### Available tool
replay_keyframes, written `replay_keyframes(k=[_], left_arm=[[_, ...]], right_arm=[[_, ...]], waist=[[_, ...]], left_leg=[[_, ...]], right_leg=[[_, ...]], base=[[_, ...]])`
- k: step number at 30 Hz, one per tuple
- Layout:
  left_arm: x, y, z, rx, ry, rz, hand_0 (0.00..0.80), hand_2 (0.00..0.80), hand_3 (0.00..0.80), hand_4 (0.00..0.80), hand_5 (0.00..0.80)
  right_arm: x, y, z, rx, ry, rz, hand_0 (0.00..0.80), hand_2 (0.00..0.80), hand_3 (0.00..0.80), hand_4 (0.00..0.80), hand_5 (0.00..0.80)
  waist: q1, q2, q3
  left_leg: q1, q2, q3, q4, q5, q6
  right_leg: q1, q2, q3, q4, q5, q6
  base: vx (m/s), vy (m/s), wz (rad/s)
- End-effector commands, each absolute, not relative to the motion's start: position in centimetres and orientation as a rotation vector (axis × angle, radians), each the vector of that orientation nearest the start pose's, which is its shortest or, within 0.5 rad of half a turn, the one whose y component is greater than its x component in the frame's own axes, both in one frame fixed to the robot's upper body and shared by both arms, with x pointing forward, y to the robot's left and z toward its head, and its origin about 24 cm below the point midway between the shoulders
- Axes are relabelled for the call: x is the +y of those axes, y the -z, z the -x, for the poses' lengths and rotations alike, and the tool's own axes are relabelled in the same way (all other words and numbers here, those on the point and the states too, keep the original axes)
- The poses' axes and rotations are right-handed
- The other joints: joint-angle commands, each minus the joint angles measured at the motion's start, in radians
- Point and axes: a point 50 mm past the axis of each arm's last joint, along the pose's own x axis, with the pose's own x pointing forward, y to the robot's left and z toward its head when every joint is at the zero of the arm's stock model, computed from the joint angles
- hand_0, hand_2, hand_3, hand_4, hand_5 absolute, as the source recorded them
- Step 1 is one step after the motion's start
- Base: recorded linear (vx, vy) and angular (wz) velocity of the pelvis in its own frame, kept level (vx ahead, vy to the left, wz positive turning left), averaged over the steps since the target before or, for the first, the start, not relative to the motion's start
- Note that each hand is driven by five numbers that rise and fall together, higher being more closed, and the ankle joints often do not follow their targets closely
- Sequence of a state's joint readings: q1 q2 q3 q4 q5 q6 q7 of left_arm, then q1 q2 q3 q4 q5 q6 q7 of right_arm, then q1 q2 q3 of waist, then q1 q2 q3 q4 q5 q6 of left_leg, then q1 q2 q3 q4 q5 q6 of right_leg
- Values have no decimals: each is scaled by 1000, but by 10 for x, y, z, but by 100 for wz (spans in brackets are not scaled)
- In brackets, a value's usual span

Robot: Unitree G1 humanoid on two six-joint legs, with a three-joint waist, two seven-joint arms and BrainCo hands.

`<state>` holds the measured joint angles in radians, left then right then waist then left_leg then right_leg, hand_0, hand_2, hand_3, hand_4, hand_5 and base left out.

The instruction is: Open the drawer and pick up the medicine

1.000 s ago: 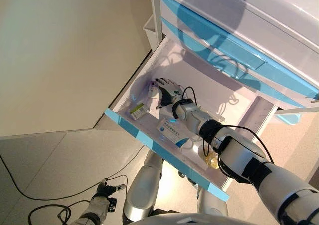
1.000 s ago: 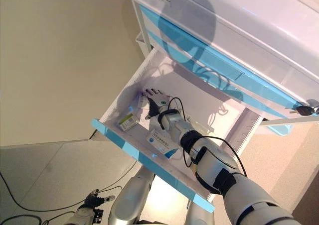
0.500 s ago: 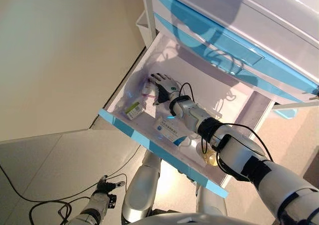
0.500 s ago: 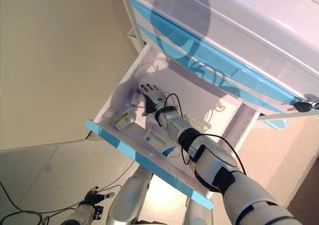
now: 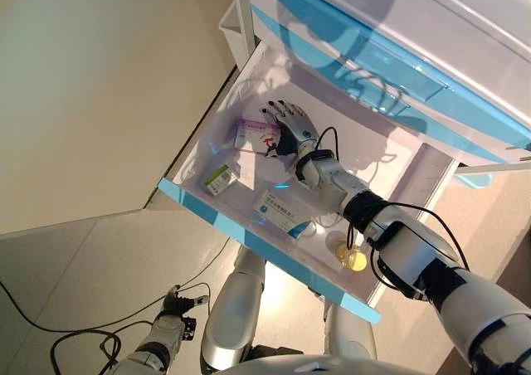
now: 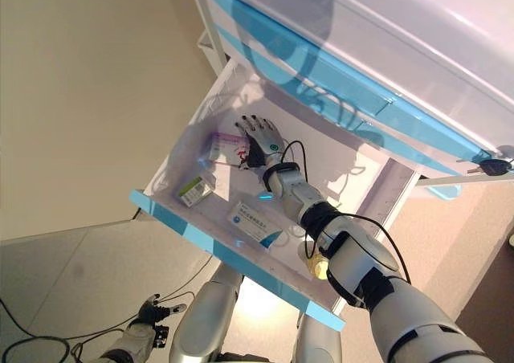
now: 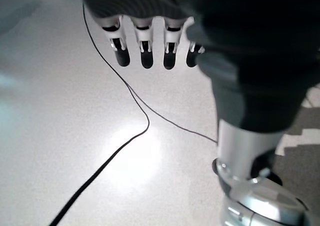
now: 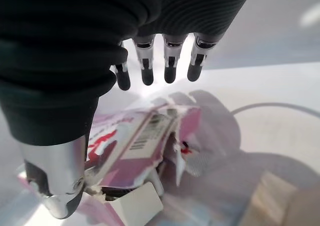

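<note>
The drawer (image 5: 249, 244), white with a blue front edge, stands pulled out. Inside it lies a crumpled pink and white medicine box (image 5: 255, 134) (image 8: 135, 146) with a torn flap. My right hand (image 5: 292, 126) is over the drawer's far left part, just beside that box. Its fingers (image 8: 146, 66) are straight, and the thumb (image 8: 55, 186) rests along the box's side. Nothing is curled round the box. My left hand (image 5: 172, 305) hangs low near the floor, fingers (image 7: 145, 51) straight, holding nothing.
The drawer also holds a small green and white box (image 5: 220, 178), a longer white and blue box (image 5: 280, 210) and a yellow bottle (image 5: 353, 259). Shut blue-fronted drawers (image 5: 373, 68) of the cabinet rise above. A beige wall is on the left.
My right hand has moved deeper into the drawer and off the pink box, which now shows beside the thumb. The camera has shifted slightly.
</note>
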<state>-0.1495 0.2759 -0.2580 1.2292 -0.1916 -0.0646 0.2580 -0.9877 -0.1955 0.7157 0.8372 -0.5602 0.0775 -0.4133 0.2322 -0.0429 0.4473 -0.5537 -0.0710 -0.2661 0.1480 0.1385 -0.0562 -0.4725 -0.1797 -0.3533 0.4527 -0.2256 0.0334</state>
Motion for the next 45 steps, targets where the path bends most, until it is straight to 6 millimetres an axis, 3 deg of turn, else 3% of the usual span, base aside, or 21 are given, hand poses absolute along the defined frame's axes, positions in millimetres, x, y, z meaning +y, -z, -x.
replay_keyframes(k=[1,10,20,38,45], left_arm=[[246,141,-145,1019,-324,-354,0,0,0,0,0],[242,142,-143,1012,-315,-340,0,0,0,0,0],[253,143,-136,1058,-334,-365,0,0,0,0,0],[258,141,-138,1060,-340,-368,0,0,0,0,0],[261,140,-138,1067,-339,-361,0,0,0,0,0]], right_arm=[[-48,-167,-385,-591,-23,1219,0,0,0,0,0],[-49,-161,-389,-516,-38,1190,0,0,0,0,0],[-27,-141,-390,-405,-167,1247,0,0,0,0,0],[-7,-142,-385,-494,-264,1453,0,0,0,0,0],[6,-143,-381,-575,-342,1643,0,0,0,0,0]], waist=[[-10,11,29],[-10,17,31],[-3,8,30],[12,-7,42],[18,-18,40]], left_leg=[[47,-65,37,-17,-41,65],[46,-65,39,-23,-38,68],[47,-64,33,-27,-35,63],[43,-62,27,-35,-33,63],[40,-66,17,-36,-34,60]], right_leg=[[16,-54,58,-154,254,81],[13,-54,61,-157,259,82],[13,-50,63,-164,261,78],[18,-44,60,-175,262,80],[18,-42,59,-175,252,77]], base=[[6,10,-7],[1,1,-1],[0,0,0],[0,0,0],[0,0,0]])
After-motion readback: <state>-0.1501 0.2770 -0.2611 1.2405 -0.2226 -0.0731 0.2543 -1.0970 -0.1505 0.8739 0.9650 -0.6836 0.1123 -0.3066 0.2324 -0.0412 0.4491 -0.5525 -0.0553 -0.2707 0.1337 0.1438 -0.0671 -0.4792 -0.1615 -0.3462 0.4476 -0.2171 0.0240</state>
